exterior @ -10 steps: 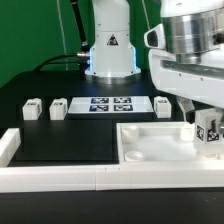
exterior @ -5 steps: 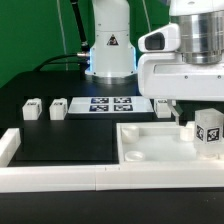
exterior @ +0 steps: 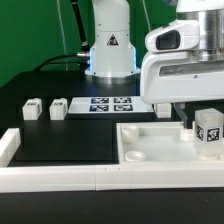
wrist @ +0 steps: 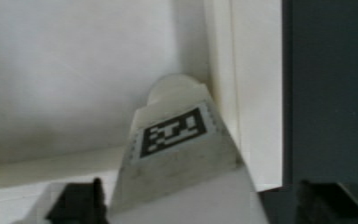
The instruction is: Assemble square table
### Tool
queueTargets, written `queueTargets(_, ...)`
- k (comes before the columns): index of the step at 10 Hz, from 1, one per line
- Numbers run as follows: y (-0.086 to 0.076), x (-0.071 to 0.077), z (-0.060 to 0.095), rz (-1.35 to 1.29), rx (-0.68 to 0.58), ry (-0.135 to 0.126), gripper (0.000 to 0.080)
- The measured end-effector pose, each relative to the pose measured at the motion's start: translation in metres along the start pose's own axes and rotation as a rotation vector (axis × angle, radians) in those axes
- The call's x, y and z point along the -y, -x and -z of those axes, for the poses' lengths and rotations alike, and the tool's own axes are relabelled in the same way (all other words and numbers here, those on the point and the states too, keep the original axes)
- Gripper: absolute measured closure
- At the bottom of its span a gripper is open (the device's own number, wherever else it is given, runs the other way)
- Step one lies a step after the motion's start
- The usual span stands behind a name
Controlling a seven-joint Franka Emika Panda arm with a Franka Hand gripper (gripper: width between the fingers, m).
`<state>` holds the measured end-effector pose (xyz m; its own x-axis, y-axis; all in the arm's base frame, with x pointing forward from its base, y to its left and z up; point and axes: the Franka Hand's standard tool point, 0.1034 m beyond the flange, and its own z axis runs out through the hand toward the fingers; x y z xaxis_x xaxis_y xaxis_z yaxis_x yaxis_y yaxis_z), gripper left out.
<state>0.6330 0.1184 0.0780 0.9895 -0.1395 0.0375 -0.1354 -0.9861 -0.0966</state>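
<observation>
1 slab (exterior: pixel 150 150) lies front, ext. view's right. Gripper (wrist: pixel 202 200), open around 1 leg (exterior: pixel 210 136), has shifted right & a bit lower vs 1 s ago. Leg now upright over slab's right side, prob. being screwed into a corner socket.
</observation>
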Motion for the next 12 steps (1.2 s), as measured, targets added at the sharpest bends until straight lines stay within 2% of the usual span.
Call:
queueTargets(1,0.0,0.0,0.0,-0.029,0.0,0.0,0.0439)
queueTargets(2,0.0,-0.001,-0.001,-0.122,0.001,0.001,0.0439)
queueTargets(3,0.0,-0.002,-0.001,-0.19,0.001,0.001,0.0508)
queueTargets(4,0.0,-0.003,-0.001,-0.226,0.001,0.002,0.0508)
queueTargets(5,0.0,-0.004,-0.001,-0.38,0.007,-0.005,0.0508)
queueTargets(7,0.0,-0.008,-0.001,-0.738,0.042,-0.038,0.0508)
queueTargets(9,0.0,-0.011,-0.003,-1.091,0.091,-0.082,0.0508)
queueTargets(10,0.001,-0.013,-0.003,-1.164,0.101,-0.092,0.0508)
queueTargets(12,0.001,-0.013,-0.003,-1.193,0.104,-0.088,0.0508)
